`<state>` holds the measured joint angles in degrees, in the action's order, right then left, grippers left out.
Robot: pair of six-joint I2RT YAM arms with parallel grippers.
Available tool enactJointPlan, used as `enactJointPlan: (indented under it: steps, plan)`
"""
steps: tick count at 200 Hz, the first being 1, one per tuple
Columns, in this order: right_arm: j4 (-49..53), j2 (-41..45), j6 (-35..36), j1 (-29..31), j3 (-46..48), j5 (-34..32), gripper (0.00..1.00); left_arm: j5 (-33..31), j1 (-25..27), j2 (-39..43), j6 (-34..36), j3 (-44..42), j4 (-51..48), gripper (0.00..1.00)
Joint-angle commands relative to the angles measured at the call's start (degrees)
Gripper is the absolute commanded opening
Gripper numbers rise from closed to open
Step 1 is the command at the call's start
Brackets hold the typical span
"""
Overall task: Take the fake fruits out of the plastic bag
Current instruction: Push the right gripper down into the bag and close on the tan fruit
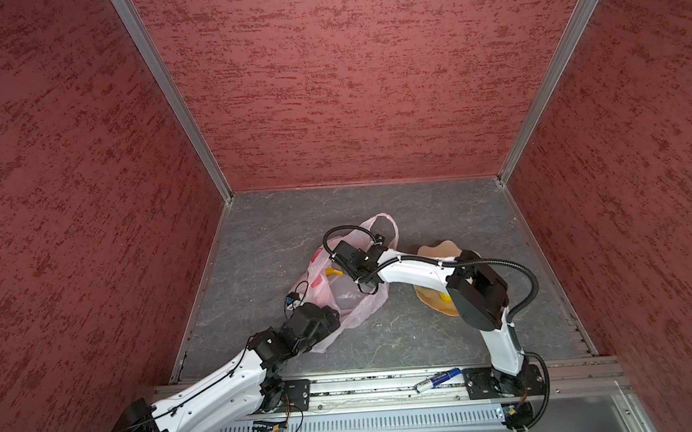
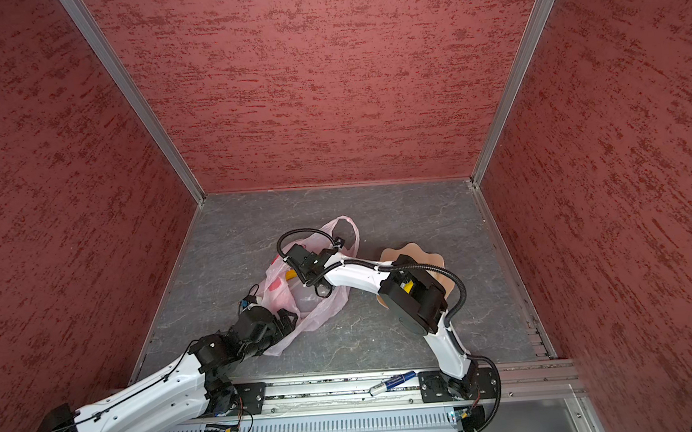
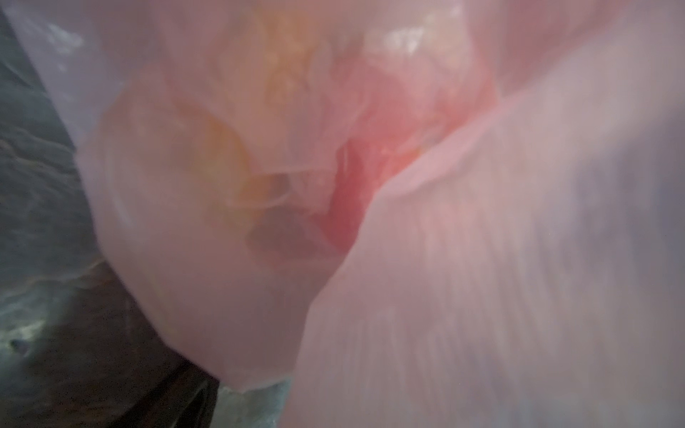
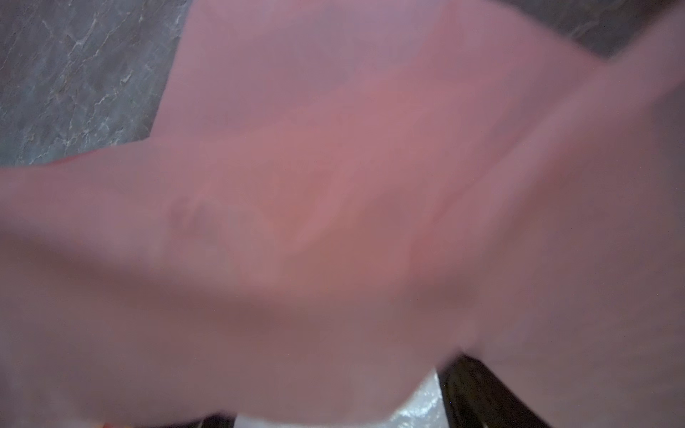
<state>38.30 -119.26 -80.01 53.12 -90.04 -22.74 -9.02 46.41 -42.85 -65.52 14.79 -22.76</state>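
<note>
The pale pink plastic bag [image 1: 354,304] [image 2: 321,310] lies crumpled mid-floor in both top views. A yellow banana [image 1: 333,271] [image 2: 291,275] shows at its opening, next to red print [image 1: 318,284]. My right gripper [image 1: 365,285] [image 2: 320,289] reaches into the bag from the right. In the right wrist view its two dark fingers [image 4: 482,392] stand wide apart, open, under blurred pink film [image 4: 333,222]. My left gripper [image 1: 329,315] [image 2: 287,318] is open at the bag's near left edge. The left wrist view shows one finger [image 3: 192,404], film, and orange [image 3: 230,155] and red [image 3: 352,192] tints behind it.
A peach petal-edged bowl [image 1: 438,251] [image 2: 409,251] stands right of the bag, partly under my right arm, with a yellow fruit [image 1: 446,299] in it. A blue-and-white pen-like thing [image 1: 437,379] lies on the front rail. Red walls close three sides.
</note>
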Motion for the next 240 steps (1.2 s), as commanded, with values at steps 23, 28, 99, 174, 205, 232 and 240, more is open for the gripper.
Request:
enactJointPlan:
  steps: [23,28,99,174,205,232,240]
  plan:
    - [-0.3,-1.5,-2.2,-1.2,-0.6,-2.3,0.8,1.2,-0.7,0.0,0.7,-1.3,0.3,0.98]
    - [-0.3,-1.6,-2.2,-1.3,-0.7,-2.2,0.8,1.3,-0.8,0.0,0.9,-1.3,0.3,0.98]
    - [0.2,-4.5,-2.9,-2.4,-3.6,-0.9,0.79,2.4,-1.7,-0.2,1.3,-1.8,1.0,0.97]
    - [1.1,-4.9,-3.9,-2.9,-4.4,-2.9,0.78,3.2,-2.4,-0.8,1.7,-2.1,2.0,0.97]
    - [0.4,-4.6,-4.2,-3.2,-4.4,-4.2,0.77,3.5,-2.6,-1.2,2.0,-2.2,2.4,0.98]
    - [0.0,-5.0,-4.1,-3.7,-4.6,-3.8,0.75,3.7,-2.6,-1.5,2.2,-2.2,2.6,0.97]
    - [0.0,-5.1,-4.2,-3.8,-4.7,-3.7,0.75,3.7,-2.7,-1.7,2.3,-2.2,2.9,0.97]
